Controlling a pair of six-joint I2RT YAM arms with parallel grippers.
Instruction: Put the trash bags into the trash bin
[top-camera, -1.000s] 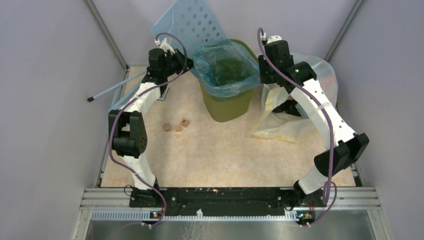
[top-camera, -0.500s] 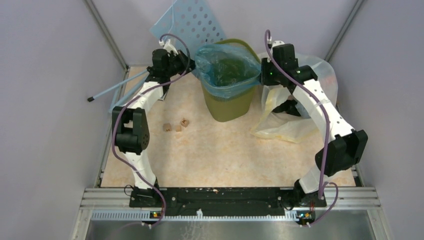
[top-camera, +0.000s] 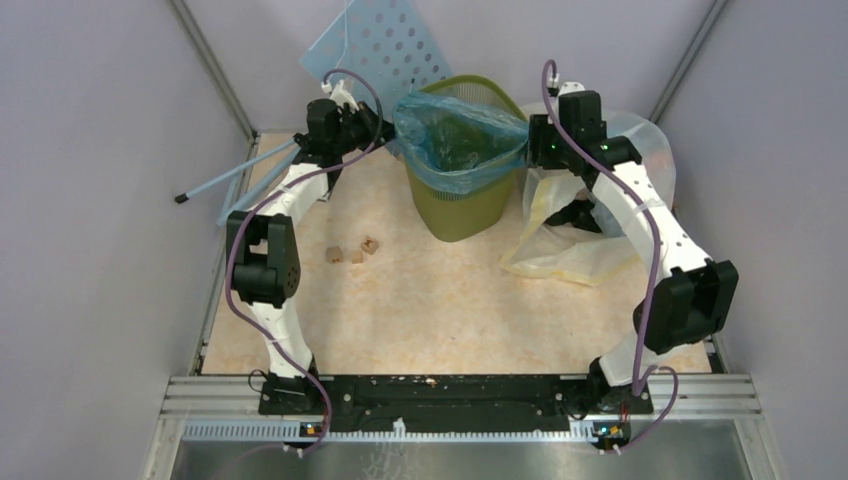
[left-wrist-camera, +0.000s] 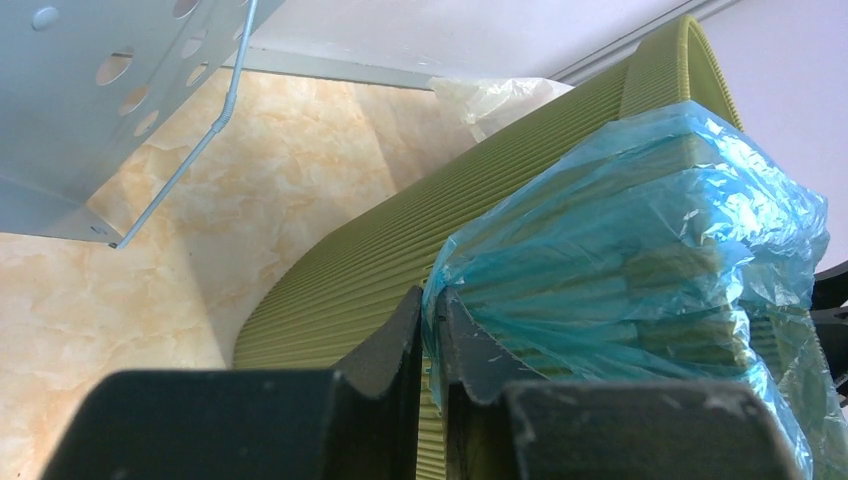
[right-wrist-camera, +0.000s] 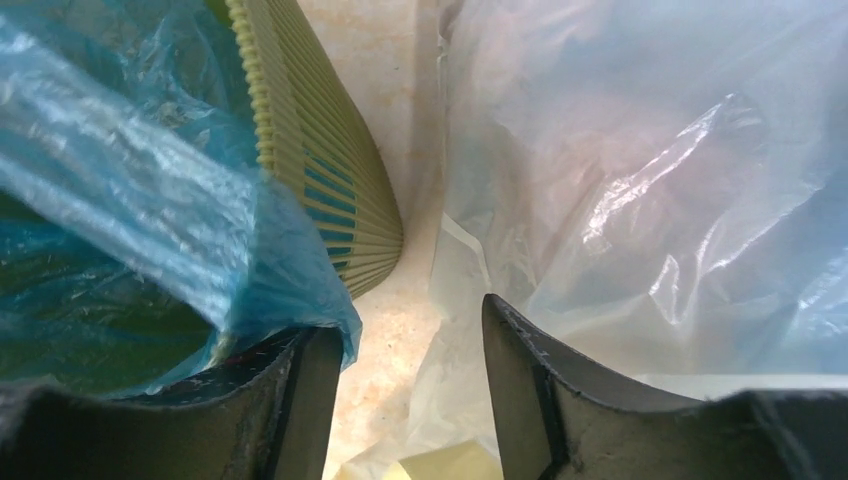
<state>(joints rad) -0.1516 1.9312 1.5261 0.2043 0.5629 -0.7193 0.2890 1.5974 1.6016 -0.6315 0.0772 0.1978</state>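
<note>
The left end effector (left-wrist-camera: 430, 330) clenches the trash bag (top-camera: 455, 140) edge; the right end effector (right-wrist-camera: 410, 370), fingers apart, has moved outward, maybe hooking it, so the mouth now spans the trash bin (top-camera: 465, 205).

Light-blue bag (top-camera: 455, 172), olive bin (top-camera: 466, 212), seemingly fine-ribbed.

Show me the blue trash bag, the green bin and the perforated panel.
blue trash bag (top-camera: 458, 178), top view, front folded edge.
green bin (top-camera: 465, 215), top view, front wall.
perforated panel (top-camera: 385, 47), top view, middle.
</note>
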